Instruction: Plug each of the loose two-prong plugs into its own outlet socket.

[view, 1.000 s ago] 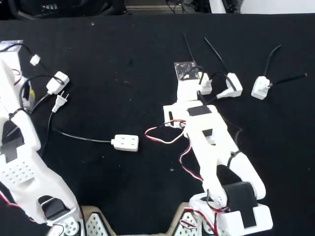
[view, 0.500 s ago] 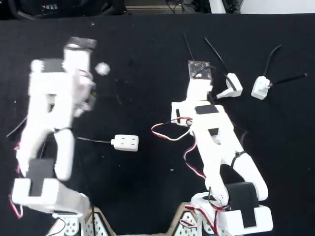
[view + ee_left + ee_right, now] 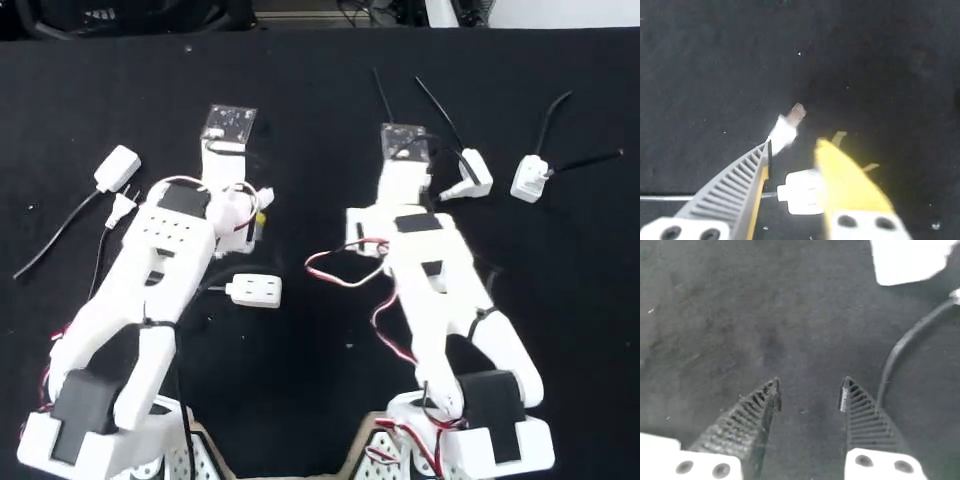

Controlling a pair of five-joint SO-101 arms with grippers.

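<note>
Left hand (image 3: 795, 144) above tap (image 3: 255, 290), blurred plug (image 3: 788, 125) just ahead of it: slip and miss risk.
Cannot tell if the left hand pinches that plug or is spread. If the hold is loose, the plug likely twists or drops before its prongs meet the slots. Tap lies free on the table (image 3: 320, 80) at 6 o'clock of the left hand with nothing bracing it, so a push probably slides it instead of seating the prongs. Tap's cable (image 3: 216, 290) runs under the left arm toward 9 o'clock, and the arm could drag it and turn the tap. Right hand (image 3: 810, 385) is spread and empty at 2 o'clock of the tap, beside a socket (image 3: 473, 175), too far off to steady it. Second plug (image 3: 121, 207) lies loose at 10 o'clock of the table.
</note>
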